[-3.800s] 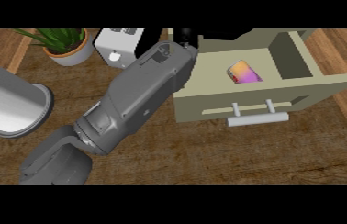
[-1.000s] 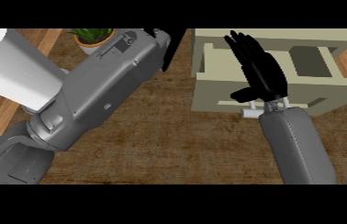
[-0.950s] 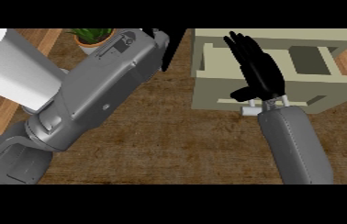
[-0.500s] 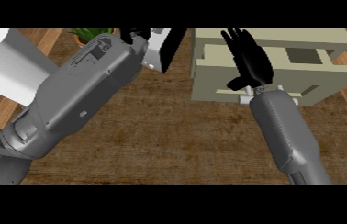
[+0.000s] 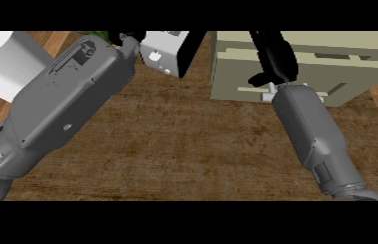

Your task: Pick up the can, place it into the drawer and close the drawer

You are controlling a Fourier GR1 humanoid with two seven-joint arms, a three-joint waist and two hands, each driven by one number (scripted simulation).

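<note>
Pressing flat beige drawer (image 5: pixel 325 73): black right hand (image 5: pixel 275 58); woodgrain counter (image 5: pixel 184 148).

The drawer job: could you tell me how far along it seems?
The can is not visible, so its placement cannot be confirmed. The right hand lies straight-fingered against the drawer front by the handle, apparently pushing. The drawer looks nearly shut; what is left is closing it fully.

Bystanders on the wooden bench (image 5: pixel 184 148)

A white and black appliance (image 5: pixel 168 53) is seen near the top edge, green plant leaves (image 5: pixel 100 34) are glimpsed to its left, and a pale grey cylinder (image 5: pixel 22 63) is cut off at the left edge.
</note>
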